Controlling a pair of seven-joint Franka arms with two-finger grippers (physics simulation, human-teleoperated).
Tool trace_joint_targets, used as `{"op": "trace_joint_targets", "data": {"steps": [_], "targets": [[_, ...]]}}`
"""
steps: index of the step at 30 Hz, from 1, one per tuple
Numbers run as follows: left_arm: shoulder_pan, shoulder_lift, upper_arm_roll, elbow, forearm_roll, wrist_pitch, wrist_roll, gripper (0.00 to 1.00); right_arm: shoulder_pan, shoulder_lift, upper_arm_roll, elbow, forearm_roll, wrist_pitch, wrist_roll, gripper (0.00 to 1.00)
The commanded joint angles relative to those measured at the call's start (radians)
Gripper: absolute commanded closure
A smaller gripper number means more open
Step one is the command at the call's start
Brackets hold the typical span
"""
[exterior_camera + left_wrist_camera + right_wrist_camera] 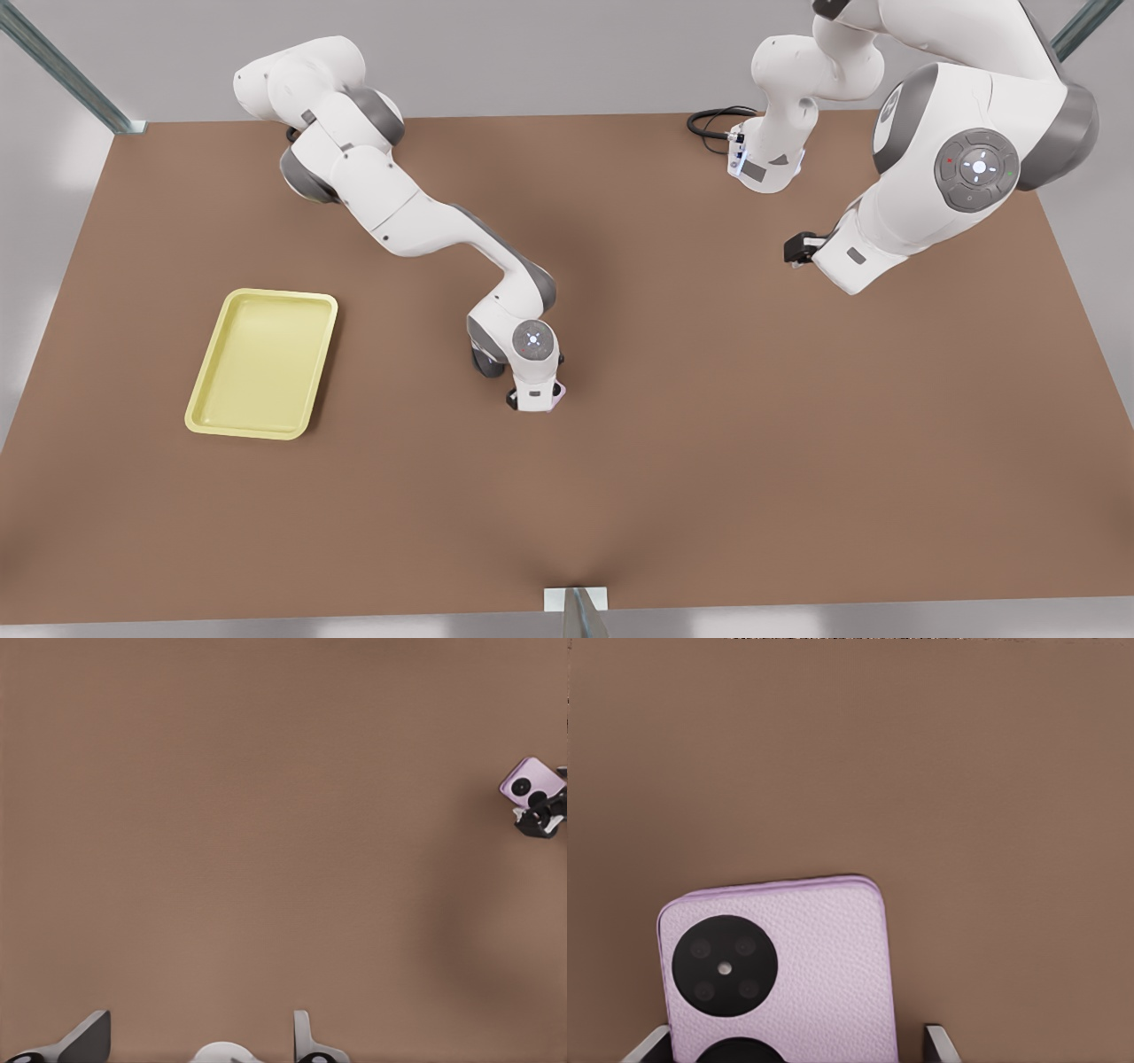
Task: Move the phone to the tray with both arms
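Two open grippers, one phone [806,966].
Right gripper [536,403] sits open around it mid-table [709,443]; left gripper [202,1020] waits open, well apart.

Worktop [709,443]: brown, matte, rectangular. Black cable [709,122]: coiled at the far edge. Metal frame struts [62,66]: grey, at the far corners.

White, rounded shells on both arms [399,213], joined by grey segments at elbows and shoulders. Round grey caps on the joints, each marked with a pale centre dot, one also with a tiny red speck. Small grey rectangular patches on the wrist housings. Black fingers [89,1041] with pale tips. Black cable [713,120] looped beside one base.
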Motion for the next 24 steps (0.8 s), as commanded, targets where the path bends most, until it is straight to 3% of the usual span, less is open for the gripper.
{"op": "trace_joint_targets", "data": {"steps": [1,9,10,13,17,22,24], "targets": [[0.000,-0.001,-0.001,0.000,0.001,-0.001,-0.048,0.00,0.000,-0.001,0.001,0.001,-0.006,0.010,-0.138,0.14],[0.000,0.000,-0.001,0.000,0.001,0.001,-0.046,0.00,0.000,0.002,0.001,0.004,0.002,0.087,-0.138,0.13],[0.000,0.002,0.001,0.000,0.001,0.001,-0.046,0.00,0.000,0.002,0.001,0.006,0.002,0.087,-0.140,0.21],[0.000,0.002,0.001,0.000,0.001,-0.001,-0.044,0.00,-0.003,-0.006,0.001,0.006,0.003,0.085,-0.140,0.23],[0.000,0.002,0.001,0.000,0.001,-0.001,-0.044,0.00,-0.064,-0.101,0.011,-0.022,0.008,0.030,-0.132,0.23],[0.000,0.003,0.001,-0.001,0.006,-0.004,-0.043,0.00,-0.210,-0.429,0.013,-0.391,0.059,0.010,-0.137,0.21],[0.000,0.005,0.001,-0.001,0.006,-0.004,-0.044,0.00,-0.272,-0.532,0.013,-0.566,0.059,0.096,-0.146,0.21]]}}
